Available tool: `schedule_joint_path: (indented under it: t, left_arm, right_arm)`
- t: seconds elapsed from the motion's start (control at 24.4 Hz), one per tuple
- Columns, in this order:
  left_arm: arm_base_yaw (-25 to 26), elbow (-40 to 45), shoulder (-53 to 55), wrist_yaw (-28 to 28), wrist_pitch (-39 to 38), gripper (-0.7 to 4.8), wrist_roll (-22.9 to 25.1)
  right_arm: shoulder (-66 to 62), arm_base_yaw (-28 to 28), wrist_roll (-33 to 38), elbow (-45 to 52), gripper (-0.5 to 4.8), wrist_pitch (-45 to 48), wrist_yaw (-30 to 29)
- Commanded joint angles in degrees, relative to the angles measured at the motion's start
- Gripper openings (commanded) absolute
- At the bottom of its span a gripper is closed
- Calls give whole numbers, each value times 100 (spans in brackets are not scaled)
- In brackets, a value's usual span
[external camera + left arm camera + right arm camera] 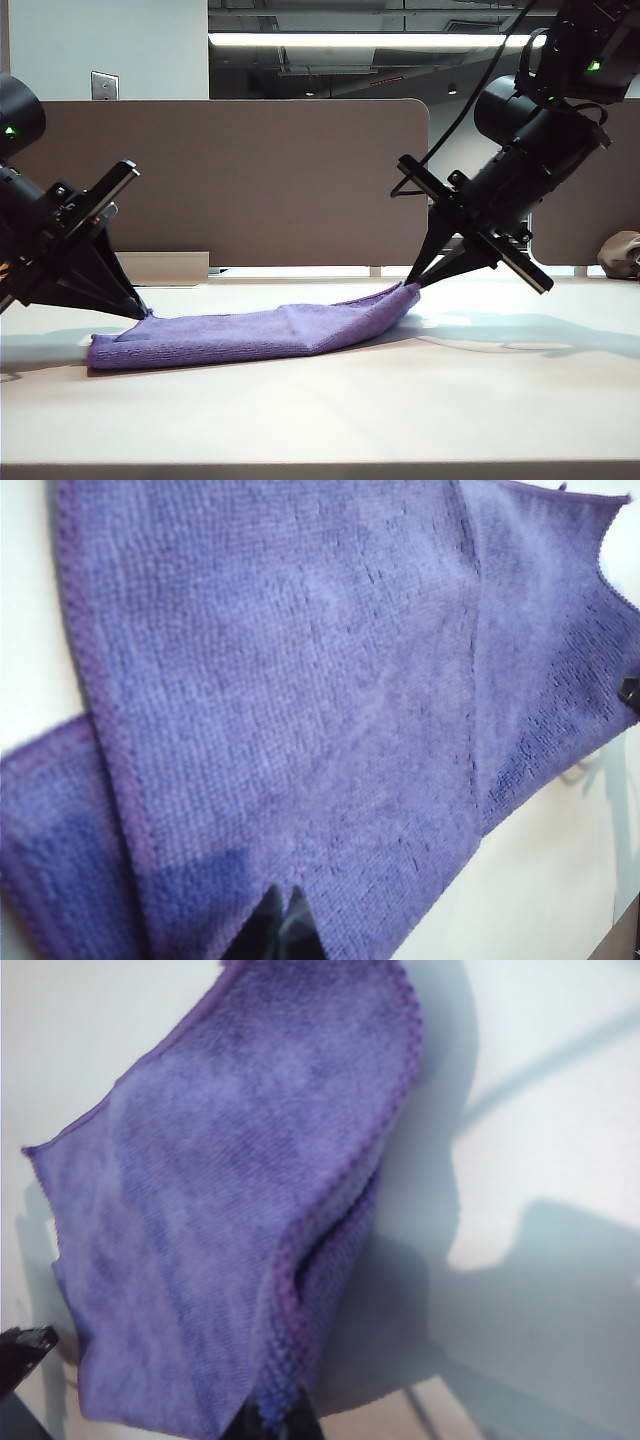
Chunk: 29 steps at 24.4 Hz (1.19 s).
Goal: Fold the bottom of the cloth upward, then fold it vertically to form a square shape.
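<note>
From the outside camera, the purple cloth [250, 330] lay stretched along the table [320, 410], already doubled over, with a fold ridge near its middle. The left gripper [143, 312] came down at a slant onto the cloth's left corner, fingers pressed together on the fabric right at their tips. Over on the other side, the right gripper [412, 286] had its tips pinched on the right corner, and that end of the cloth rose a little off the table toward them. A small brownish lump [622, 255] sat well behind the right arm, at the far edge.

On the left wrist camera, the cloth [300, 700] filled nearly everything ahead of the left gripper [283, 927], whose dark tips sat closed together on the fabric. A hemmed layer edge ran just beside them.

On the right wrist camera, the right gripper [280, 1418] nipped the cloth [230, 1210] at its nearest corner, two layers showing along the stitched hem, the rest spreading away from the tips over the pale table [540, 1160].
</note>
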<state>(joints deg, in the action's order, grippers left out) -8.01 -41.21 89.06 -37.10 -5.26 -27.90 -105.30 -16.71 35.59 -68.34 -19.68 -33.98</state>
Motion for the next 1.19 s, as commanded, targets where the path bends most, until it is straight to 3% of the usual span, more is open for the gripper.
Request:
schedule_joint_path:
  t: [0.04,0.78,1.19]
  left_arm:
    - [4,-13,20,-42,-177,-3,20]
    - [4,-13,114,-299,-31,-3,168]
    - [11,-15,-490,-297,608,-3,-131]
  right_arm:
    - [92,-83,-326,-52,-2,116,-131]
    - [424,-1156,-605,-192,-2,157,-472]
    - [420,-1663,-518,-402,-2,350,-540]
